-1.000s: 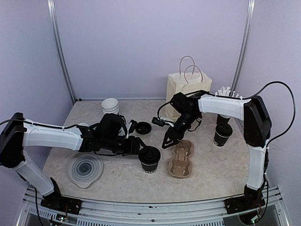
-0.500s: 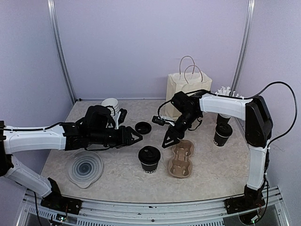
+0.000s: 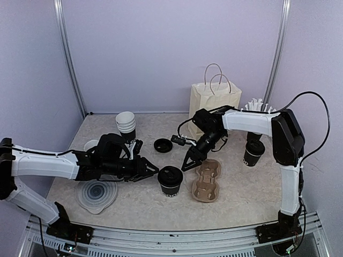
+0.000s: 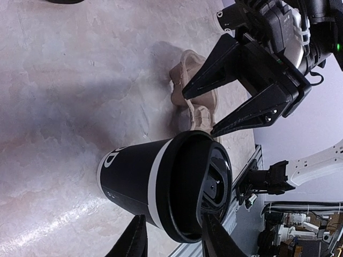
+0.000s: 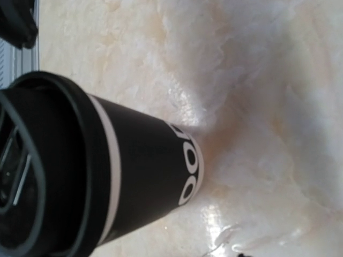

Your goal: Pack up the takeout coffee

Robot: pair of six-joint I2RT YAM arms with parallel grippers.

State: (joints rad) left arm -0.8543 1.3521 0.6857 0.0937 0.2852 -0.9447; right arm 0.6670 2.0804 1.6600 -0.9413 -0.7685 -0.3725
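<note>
While the lidded cup [image 3: 170, 180] stands upright on the worktop [image 3: 236, 193] at about 6 o'clock from its centre, we have the left gripper [image 3: 151, 171] just beside it at its 9 o'clock, fingers spread apart and holding nothing. The wrist view shows them low on either side of the lid end, and we cannot tell whether one already touches the rim. The right gripper [image 3: 188, 163] hangs at the cup's 1 o'clock, also spread wide and empty, above the gap between the cup and the brown carrier tray [image 3: 207, 182]. That tray lies at the cup's 3 o'clock, both pockets unfilled. A second lidded cup [image 3: 253, 153] waits at the tray's 2 o'clock, well apart. We judge the nearest danger to be crowding: two arms closing on one cup could strike each other or knock it over. A grip taken high, at the lid, might pop it loose, and a hard squeeze would buckle the paper wall. The tray looks light, so a cup pressed in off-centre could shove it aside instead of seating.
</note>
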